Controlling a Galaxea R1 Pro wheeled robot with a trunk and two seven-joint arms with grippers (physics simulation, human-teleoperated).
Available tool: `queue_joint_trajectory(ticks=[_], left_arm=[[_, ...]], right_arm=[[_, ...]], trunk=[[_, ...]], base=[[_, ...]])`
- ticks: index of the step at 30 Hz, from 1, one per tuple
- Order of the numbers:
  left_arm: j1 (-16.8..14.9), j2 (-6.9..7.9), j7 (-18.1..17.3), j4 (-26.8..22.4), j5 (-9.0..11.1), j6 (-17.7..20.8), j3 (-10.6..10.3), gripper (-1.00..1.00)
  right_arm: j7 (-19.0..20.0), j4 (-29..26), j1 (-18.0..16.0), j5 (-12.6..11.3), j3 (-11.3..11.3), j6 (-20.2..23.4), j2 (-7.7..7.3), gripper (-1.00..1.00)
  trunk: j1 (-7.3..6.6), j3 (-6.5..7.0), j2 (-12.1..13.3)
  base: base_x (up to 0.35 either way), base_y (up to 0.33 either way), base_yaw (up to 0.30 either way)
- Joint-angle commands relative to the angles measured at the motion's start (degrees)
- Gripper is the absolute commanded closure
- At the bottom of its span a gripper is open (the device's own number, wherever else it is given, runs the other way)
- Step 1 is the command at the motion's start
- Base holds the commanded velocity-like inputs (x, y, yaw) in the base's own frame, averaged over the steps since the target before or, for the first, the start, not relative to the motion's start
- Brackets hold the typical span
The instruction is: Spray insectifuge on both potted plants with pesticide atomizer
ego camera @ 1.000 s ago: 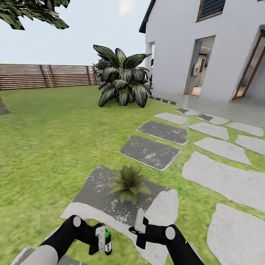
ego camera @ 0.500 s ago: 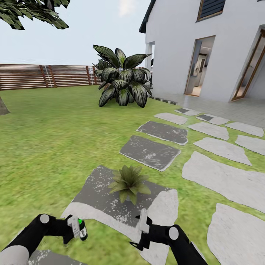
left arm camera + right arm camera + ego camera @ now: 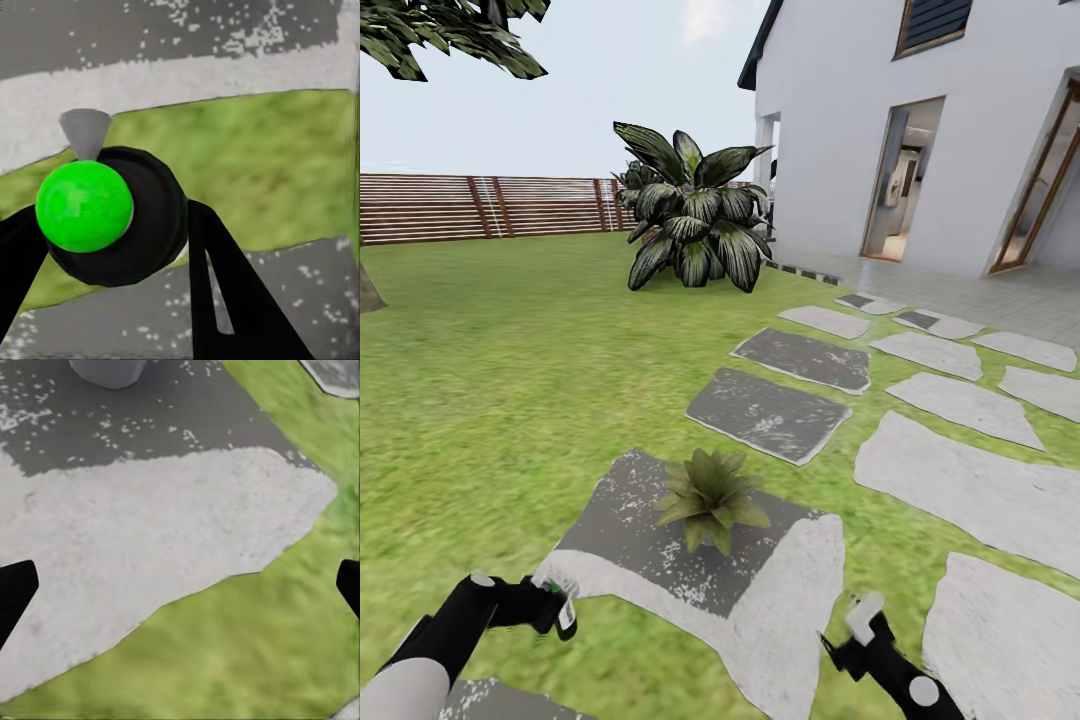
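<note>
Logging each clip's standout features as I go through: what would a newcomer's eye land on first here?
First, the big dark bush standing on the lawn beside the white house. Then the small potted plant on the dark stepping stone just ahead of the robot. The left wrist view is striking too: the left tool is shut on the spray bottle, its bright green cap facing the camera.

Left arm: low at the left of the head view, black forearm reaching forward.
Left gripper (image 3: 557, 605): black fingers (image 3: 225, 292) closed around a dark bottle (image 3: 120, 217) with a green spot.
Right arm: low at the right, wrist angled up and inward.
Right gripper (image 3: 863, 622): fingers spread wide, nothing between them.
</note>
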Motion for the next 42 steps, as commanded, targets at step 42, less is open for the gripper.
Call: queue_joint_trajectory(ticks=[42], left_arm=[[-8.2,-7.58,-10.6,-0.8,-3.7,38.6,-17.5,1.00]], right_arm=[[-24.3,14.5,-0.1,0.5,-35.8,-0.1,-1.86,-1.00]], trunk=[[-0.01,-0.35,0.0]], base=[[0.107,0.000,-0.003]])
